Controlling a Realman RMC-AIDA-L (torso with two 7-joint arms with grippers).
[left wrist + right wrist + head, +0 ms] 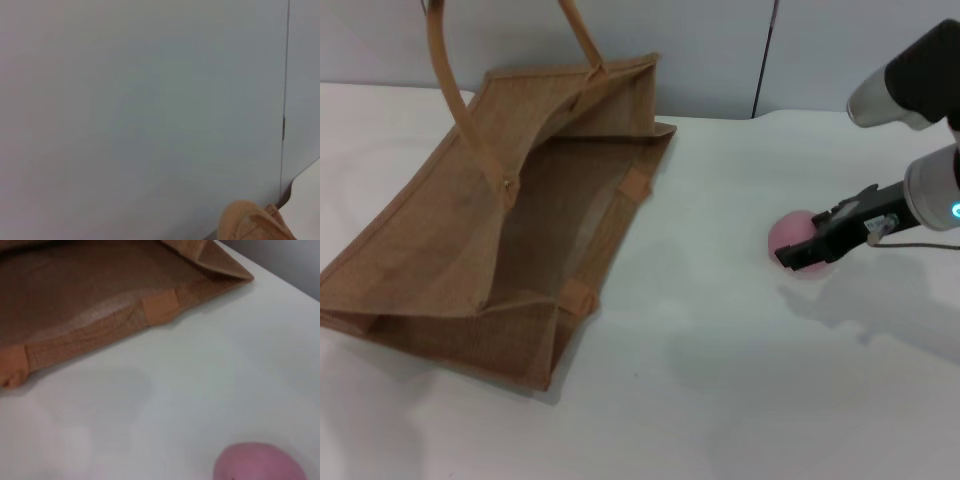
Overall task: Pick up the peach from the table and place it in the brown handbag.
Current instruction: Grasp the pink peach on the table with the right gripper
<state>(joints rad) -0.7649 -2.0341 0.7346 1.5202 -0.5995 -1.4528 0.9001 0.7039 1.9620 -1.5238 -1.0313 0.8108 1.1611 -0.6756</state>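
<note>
The pink peach (788,232) rests on the white table (720,390) at the right. My right gripper (801,243) reaches it from the right, open, with its black fingers (810,255) over the peach's near side. In the right wrist view the peach (260,464) lies close by on the table (200,365). The brown handbag (550,200) lies on its side at the left, its open mouth facing the peach and its handles (450,80) arching away. Its trimmed edge (100,330) also shows in the right wrist view. My left gripper is out of view.
A pale wall with a vertical seam (760,60) stands behind the table. The left wrist view shows that wall, a bit of brown woven bag (252,222) and a table corner (310,180). Bare tabletop lies between bag and peach.
</note>
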